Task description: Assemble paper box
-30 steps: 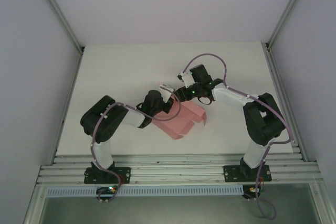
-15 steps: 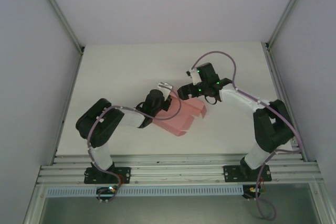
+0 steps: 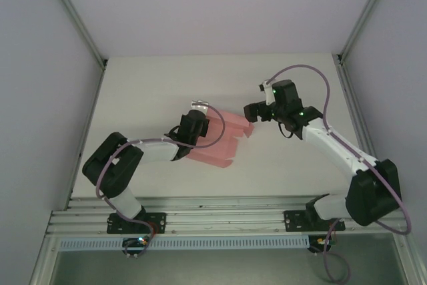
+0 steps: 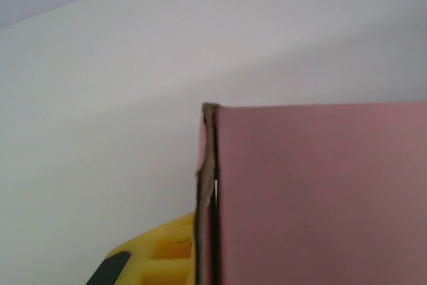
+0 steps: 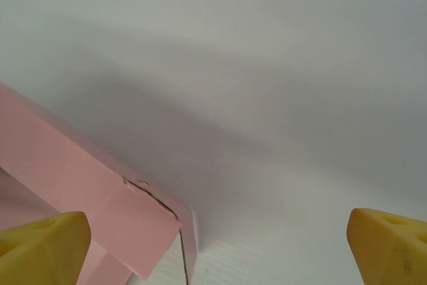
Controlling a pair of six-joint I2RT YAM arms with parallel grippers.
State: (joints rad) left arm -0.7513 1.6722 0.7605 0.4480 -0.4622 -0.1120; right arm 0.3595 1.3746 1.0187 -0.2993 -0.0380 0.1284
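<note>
A pink paper box (image 3: 217, 143), partly folded with flaps showing, lies near the middle of the white desk (image 3: 147, 91), a little toward its near edge. The left claw (image 3: 199, 131) is clamped on the box's left edge. The right claw (image 3: 249, 113) hangs just beside the box's far right corner, fingers spread wide apart.
</note>
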